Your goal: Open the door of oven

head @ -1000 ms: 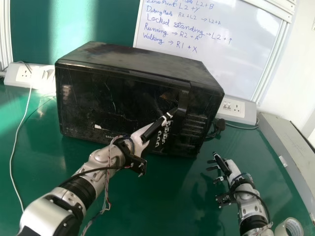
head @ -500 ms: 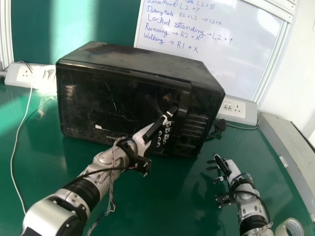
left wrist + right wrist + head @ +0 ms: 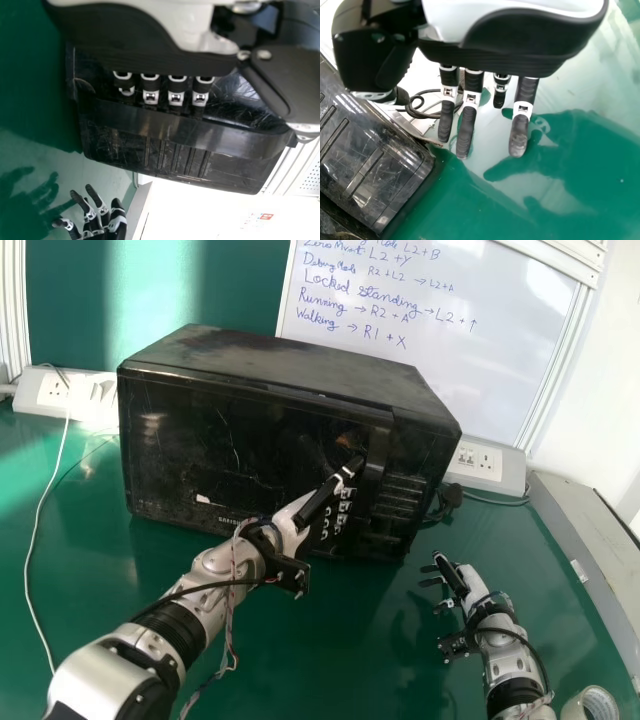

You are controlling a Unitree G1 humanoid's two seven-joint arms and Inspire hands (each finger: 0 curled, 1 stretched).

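Beyond the left robot hand, a shut oven is waiting to be opened

Beneath both robot hands, the green surface is carrying everything, giving the oven a flat base to be worked on. Behind the oven, farther from either hand, a whiteboard is leaning out of the way of the work.

Just ahead of the left robot hand, the oven is standing with its front turned toward the robot, so the door is facing the approach. That door is looking closed, stretching behind the hand and off to its left. At the fingers of the left robot hand, the upright handle is offering its inner edge. The hand is keeping its thumb uppermost and its fingers fairly straight, side by side, pinching nothing; their ends are disappearing at the handle, probably to be hooking it from the door side. A pull toward the robot is seeming the next need, with slipping off the edge being the risk.

Well apart, the right robot hand is hanging idle, fingers spread and empty, presumably leaving the door room for swinging. Nearer the robot than that hand, a tape roll is sitting aside.
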